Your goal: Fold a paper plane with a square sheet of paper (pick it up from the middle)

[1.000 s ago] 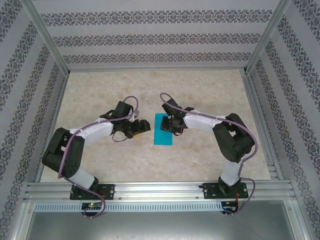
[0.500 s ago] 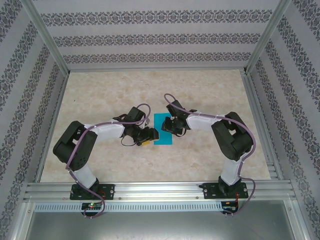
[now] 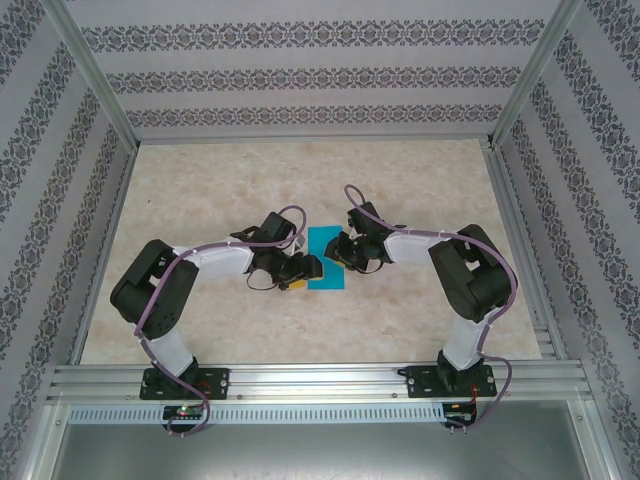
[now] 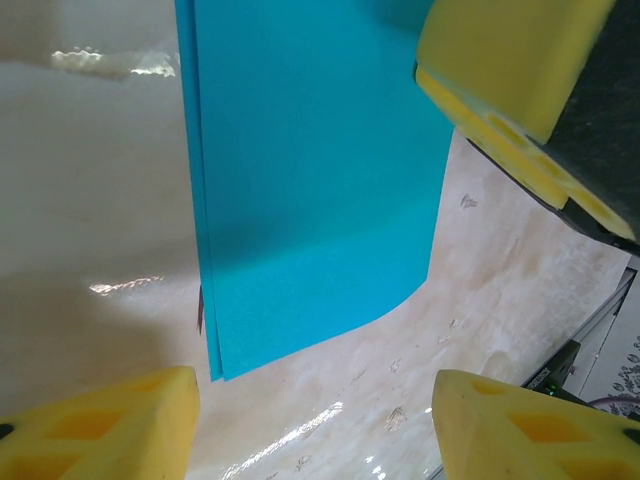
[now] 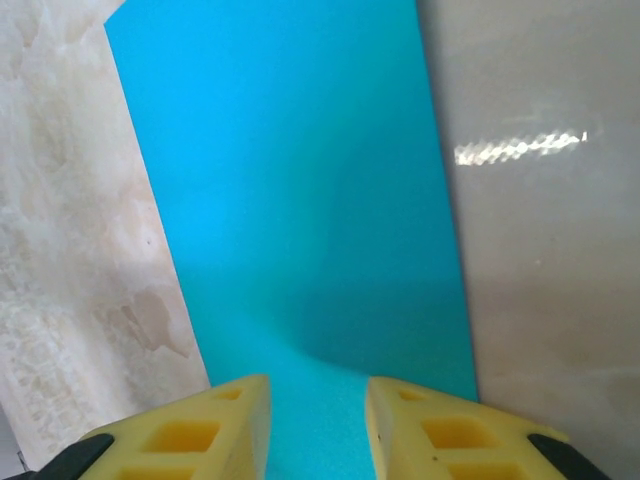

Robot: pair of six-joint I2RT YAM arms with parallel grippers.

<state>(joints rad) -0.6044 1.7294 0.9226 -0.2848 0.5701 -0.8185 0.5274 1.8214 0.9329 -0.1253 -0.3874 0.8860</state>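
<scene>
Paper (image 5: pixel 300 200) beneath right gripper (image 5: pixel 318 390)

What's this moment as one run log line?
paper: folded in half, rectangle, on table | left gripper: open, at paper's left edge | right gripper: slightly open, over paper
</scene>
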